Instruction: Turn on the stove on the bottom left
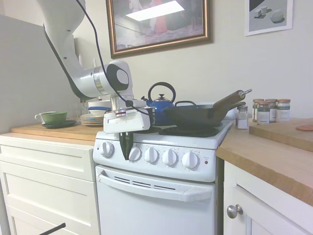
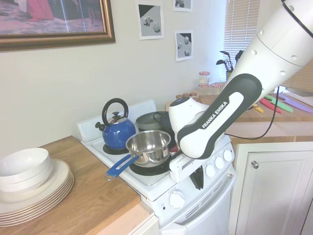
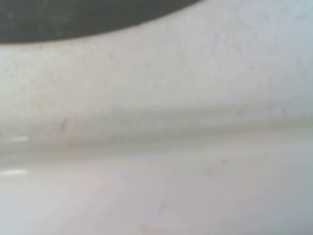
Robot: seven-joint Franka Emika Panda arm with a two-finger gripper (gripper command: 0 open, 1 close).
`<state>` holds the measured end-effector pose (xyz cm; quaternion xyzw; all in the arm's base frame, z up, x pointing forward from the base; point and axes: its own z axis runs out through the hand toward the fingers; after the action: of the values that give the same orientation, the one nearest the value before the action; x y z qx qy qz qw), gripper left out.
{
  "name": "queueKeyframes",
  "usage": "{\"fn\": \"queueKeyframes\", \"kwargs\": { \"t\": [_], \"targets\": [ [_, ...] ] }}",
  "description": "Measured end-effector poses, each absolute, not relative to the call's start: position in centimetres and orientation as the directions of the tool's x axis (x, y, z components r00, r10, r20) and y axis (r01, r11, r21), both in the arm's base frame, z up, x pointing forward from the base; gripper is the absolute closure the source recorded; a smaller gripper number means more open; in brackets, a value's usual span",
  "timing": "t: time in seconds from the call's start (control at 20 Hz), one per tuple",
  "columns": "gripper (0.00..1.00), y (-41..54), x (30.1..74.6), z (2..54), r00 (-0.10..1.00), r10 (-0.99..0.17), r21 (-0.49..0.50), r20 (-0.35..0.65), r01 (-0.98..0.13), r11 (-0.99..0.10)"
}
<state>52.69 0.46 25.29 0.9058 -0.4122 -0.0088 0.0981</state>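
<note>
The white stove (image 1: 156, 188) has a row of round white knobs across its front panel. My gripper (image 1: 125, 155) points down in front of that panel, between the leftmost knob (image 1: 106, 149) and the second knob (image 1: 135, 153), close against the second one. Its dark fingers (image 1: 125, 145) form one closed wedge with nothing held. In the second exterior view the gripper (image 2: 197, 184) covers the second knob, and the leftmost knob (image 2: 177, 199) shows below it. The wrist view is a blur of the white stove top (image 3: 156, 147) with a dark burner edge (image 3: 73, 19).
On the burners stand a blue kettle (image 1: 161, 104), a black pan (image 1: 195, 116) and a steel saucepan (image 2: 148, 144) with a blue handle. Stacked plates (image 2: 29, 191) and a green cup (image 1: 53, 116) sit on the left counter. Spice jars (image 1: 268, 110) stand on the right counter.
</note>
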Motion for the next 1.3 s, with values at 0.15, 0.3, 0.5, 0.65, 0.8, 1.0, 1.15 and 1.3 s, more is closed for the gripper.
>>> {"fn": "queueKeyframes", "kwargs": {
  "t": [0.15, 0.3, 0.5, 0.65, 0.8, 1.0, 1.15, 1.3],
  "targets": [
    [1.00, 0.5, 52.7, 25.3, 0.658, -0.750, 0.184, 0.063, -0.746, -0.640],
    [1.00, 0.5, 52.7, 25.1, 0.659, -0.750, 0.184, 0.059, -0.746, -0.641],
    [1.00, 0.8, 52.5, 24.8, 0.665, -0.744, 0.181, 0.058, -0.740, -0.647],
    [1.00, 1.3, 52.3, 24.5, 0.678, -0.733, 0.181, 0.062, -0.730, -0.660],
    [1.00, 2.0, 52.0, 24.1, 0.696, -0.715, 0.175, 0.070, -0.714, -0.678],
    [1.00, 2.9, 51.7, 23.8, 0.718, -0.691, 0.174, 0.082, -0.693, -0.699],
    [1.00, 3.6, 51.2, 24.2, 0.726, -0.682, 0.153, 0.096, -0.687, -0.710],
    [1.00, 4.2, 50.9, 25.8, 0.726, -0.676, 0.111, 0.122, -0.687, -0.718]
  ]
}}
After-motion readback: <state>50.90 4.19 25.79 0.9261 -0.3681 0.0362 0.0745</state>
